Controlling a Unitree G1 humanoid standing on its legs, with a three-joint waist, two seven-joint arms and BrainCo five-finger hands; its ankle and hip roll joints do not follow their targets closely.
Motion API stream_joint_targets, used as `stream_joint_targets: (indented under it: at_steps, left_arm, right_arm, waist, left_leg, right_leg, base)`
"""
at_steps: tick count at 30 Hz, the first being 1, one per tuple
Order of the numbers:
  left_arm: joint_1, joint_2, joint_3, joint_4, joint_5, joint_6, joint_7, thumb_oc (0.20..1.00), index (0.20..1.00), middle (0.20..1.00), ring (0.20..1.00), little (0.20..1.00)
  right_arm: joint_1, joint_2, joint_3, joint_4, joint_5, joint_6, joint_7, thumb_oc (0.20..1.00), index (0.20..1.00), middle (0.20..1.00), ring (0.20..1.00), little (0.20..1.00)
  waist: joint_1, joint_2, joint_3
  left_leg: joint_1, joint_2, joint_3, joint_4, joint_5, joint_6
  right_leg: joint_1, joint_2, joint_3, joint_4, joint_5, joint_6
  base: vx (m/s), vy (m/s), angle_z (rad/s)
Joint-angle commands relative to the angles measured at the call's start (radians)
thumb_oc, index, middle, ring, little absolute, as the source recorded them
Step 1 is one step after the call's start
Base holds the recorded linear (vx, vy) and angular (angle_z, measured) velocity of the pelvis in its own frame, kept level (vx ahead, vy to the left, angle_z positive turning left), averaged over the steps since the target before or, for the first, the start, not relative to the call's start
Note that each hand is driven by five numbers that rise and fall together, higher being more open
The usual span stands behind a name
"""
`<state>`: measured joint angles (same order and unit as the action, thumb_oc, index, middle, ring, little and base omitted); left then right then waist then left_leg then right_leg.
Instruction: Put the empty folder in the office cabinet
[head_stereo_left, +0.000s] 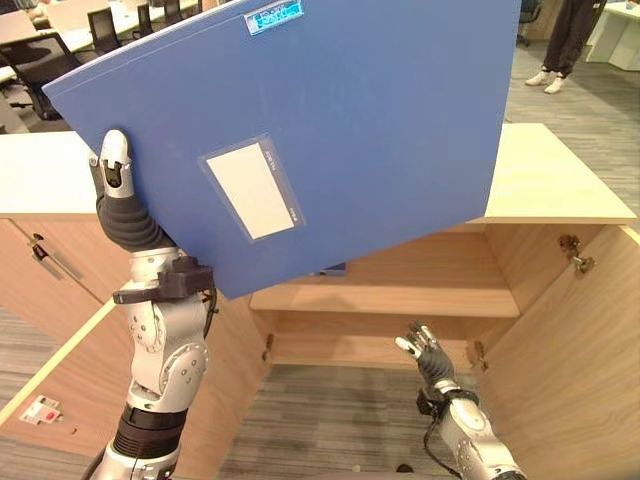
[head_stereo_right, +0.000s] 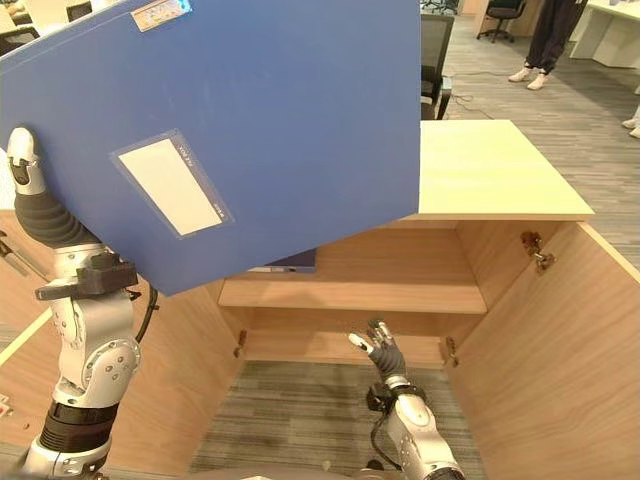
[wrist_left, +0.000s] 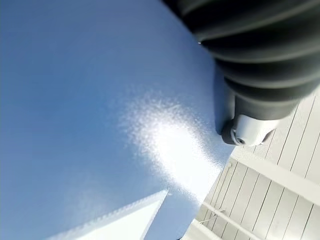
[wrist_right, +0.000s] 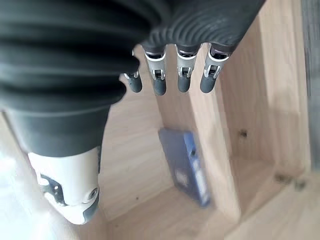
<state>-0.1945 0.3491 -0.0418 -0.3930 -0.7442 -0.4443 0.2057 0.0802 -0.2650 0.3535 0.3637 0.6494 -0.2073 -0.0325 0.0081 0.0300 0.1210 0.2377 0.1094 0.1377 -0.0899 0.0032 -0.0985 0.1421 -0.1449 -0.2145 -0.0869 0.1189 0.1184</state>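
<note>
**Folder raised before open cabinet**

Left hand (head_stereo_left: 113, 160) is gripping the blue folder (head_stereo_left: 330, 120), thumb on its face, remaining fingers hidden behind. Folder is hanging tilted above the cabinet (head_stereo_left: 385, 295), masking part of its interior. Right hand (head_stereo_left: 425, 350) is hovering low, fingers relaxed.

Open-plan office, grey carpet-tile floor (head_stereo_left: 600, 110); rows of black swivel chairs (head_stereo_left: 40, 62) at pale desks (head_stereo_left: 20, 25) behind, low light-wood cabinet (head_stereo_left: 545, 180) with open doors and shelf (head_stereo_left: 385, 298); a person's legs (head_stereo_left: 565, 40) standing nearby
</note>
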Motion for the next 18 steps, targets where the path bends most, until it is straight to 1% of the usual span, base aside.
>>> stream_joint_targets:
  at_steps: [1, 2, 4, 6, 10, 13, 17, 18]
  left_arm:
    - [-0.074, 0.021, -0.007, -0.025, -0.049, -0.045, -0.019, 0.2, 0.2, 0.2, 0.2, 0.2]
    - [-0.076, 0.009, -0.021, -0.015, -0.057, -0.045, -0.025, 0.2, 0.2, 0.2, 0.2, 0.2]
    - [-0.079, 0.001, -0.028, -0.009, -0.065, -0.041, -0.029, 0.2, 0.2, 0.2, 0.2, 0.2]
    - [-0.091, -0.023, -0.052, 0.015, -0.091, -0.046, -0.031, 0.2, 0.2, 0.2, 0.2, 0.2]
    - [-0.089, -0.038, -0.064, 0.048, -0.096, -0.041, -0.034, 0.2, 0.2, 0.2, 0.2, 0.2]
    - [-0.07, -0.047, -0.066, 0.079, -0.102, -0.036, -0.038, 0.2, 0.2, 0.2, 0.2, 0.2]
    - [-0.046, -0.05, -0.068, 0.112, -0.093, -0.033, -0.031, 0.2, 0.2, 0.2, 0.2, 0.2]
    - [-0.046, -0.05, -0.068, 0.112, -0.093, -0.033, -0.031, 0.2, 0.2, 0.2, 0.2, 0.2]
  right_arm:
    - [-0.046, 0.035, 0.014, -0.124, 0.211, -0.041, 0.117, 1.0, 1.0, 1.0, 1.0, 1.0]
    - [-0.036, 0.032, 0.034, -0.165, 0.27, -0.037, 0.153, 1.0, 1.0, 1.0, 1.0, 1.0]
    - [-0.028, 0.027, 0.052, -0.211, 0.326, -0.027, 0.19, 1.0, 1.0, 1.0, 1.0, 1.0]
    - [-0.023, 0.008, 0.094, -0.308, 0.415, -0.015, 0.243, 1.0, 1.0, 1.0, 1.0, 1.0]
    - [-0.042, -0.01, 0.128, -0.41, 0.476, -0.007, 0.288, 1.0, 1.0, 1.0, 1.0, 1.0]
    - [-0.066, -0.022, 0.142, -0.485, 0.512, -0.014, 0.308, 1.0, 1.0, 1.0, 1.0, 1.0]
    - [-0.122, -0.014, 0.162, -0.583, 0.554, -0.039, 0.3, 1.0, 1.0, 1.0, 1.0, 1.0]
    - [-0.123, -0.014, 0.162, -0.584, 0.554, -0.039, 0.3, 1.0, 1.0, 1.0, 1.0, 1.0]
  waist:
    - [0.005, -0.029, 0.004]
    - [0.002, -0.03, 0.005]
    - [-0.001, -0.031, 0.005]
    - [-0.007, -0.035, 0.005]
    - [-0.014, -0.037, 0.007]
    - [-0.02, -0.037, 0.006]
    - [-0.024, -0.037, 0.006]
    - [-0.024, -0.037, 0.006]
  left_leg:
    - [-0.028, -0.035, -0.047, 0.003, -0.021, 0.025]
    - [-0.027, -0.035, -0.044, 0.003, -0.022, 0.025]
    - [-0.027, -0.035, -0.044, 0.003, -0.022, 0.025]
    - [-0.028, -0.034, -0.042, 0.003, -0.021, 0.024]
    - [-0.027, -0.032, -0.035, 0.003, -0.021, 0.024]
    - [-0.026, -0.03, -0.028, 0.003, -0.02, 0.024]
    - [-0.024, -0.03, -0.023, 0.003, -0.021, 0.026]
    - [-0.024, -0.03, -0.023, 0.003, -0.021, 0.026]
  right_leg:
    - [0.026, -0.002, 0.036, 0.087, -0.138, 0.036]
    - [0.024, -0.002, 0.037, 0.088, -0.137, 0.036]
    - [0.022, -0.002, 0.04, 0.089, -0.136, 0.037]
    - [0.018, -0.001, 0.044, 0.089, -0.136, 0.038]
    - [0.014, 0.0, 0.05, 0.09, -0.134, 0.038]
    - [0.01, 0.001, 0.058, 0.09, -0.133, 0.038]
    - [0.008, 0.001, 0.065, 0.089, -0.13, 0.038]
    - [0.008, 0.002, 0.066, 0.089, -0.13, 0.038]
  base:
    - [0.0, 0.0, 0.0]
    - [0.0, 0.0, 0.0]
    - [0.0, 0.0, 0.0]
    - [0.0, 0.0, 0.0]
    - [0.0, -0.001, -0.01]
    - [0.0, 0.0, -0.08]
    - [0.01, -0.001, -0.07]
    - [0.0, 0.0, 0.0]
